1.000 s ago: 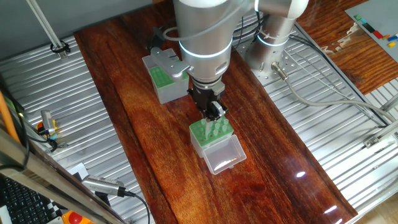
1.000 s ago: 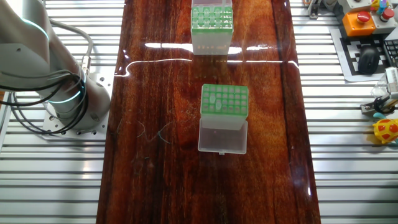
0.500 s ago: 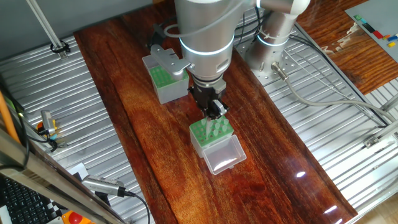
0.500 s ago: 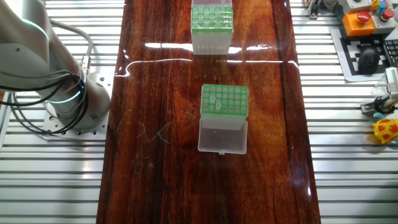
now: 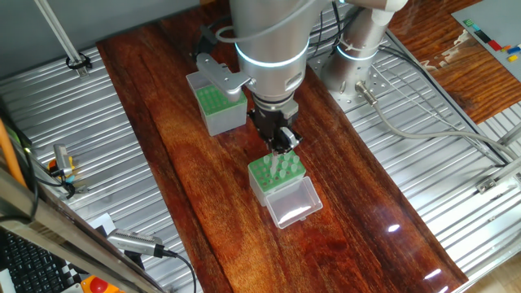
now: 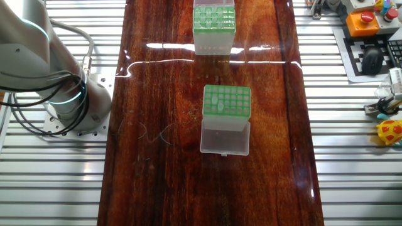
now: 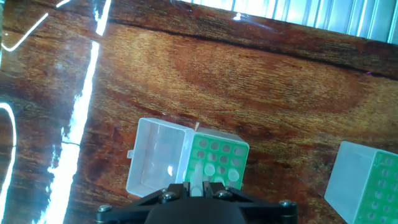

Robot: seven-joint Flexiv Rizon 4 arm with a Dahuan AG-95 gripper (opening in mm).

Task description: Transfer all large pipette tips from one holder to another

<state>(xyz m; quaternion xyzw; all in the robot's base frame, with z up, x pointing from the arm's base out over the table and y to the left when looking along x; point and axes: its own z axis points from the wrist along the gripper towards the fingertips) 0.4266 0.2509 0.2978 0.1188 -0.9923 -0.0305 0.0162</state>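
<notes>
- Dark reddish wooden tabletop (image 5: 195, 179) with ribbed metal panels on both sides lay under me.
- My black two-finger gripper (image 5: 282, 145) hung just above the far edge of the small clear-sided box with the green hole-grid top (image 5: 276, 172), whose clear lid (image 5: 291, 203) lay open toward the near side.
- My fingers were drawn together on one pale translucent conical pipette tip (image 7: 196, 178), upright, its long axis running along the fingers.
- More pale tips (image 5: 280, 170) stood in the grid directly below.
- Grey-sided box with the green grid top (image 5: 213, 103) sat farther off and to my right, well apart; I judged the carry should go that way.
</notes>
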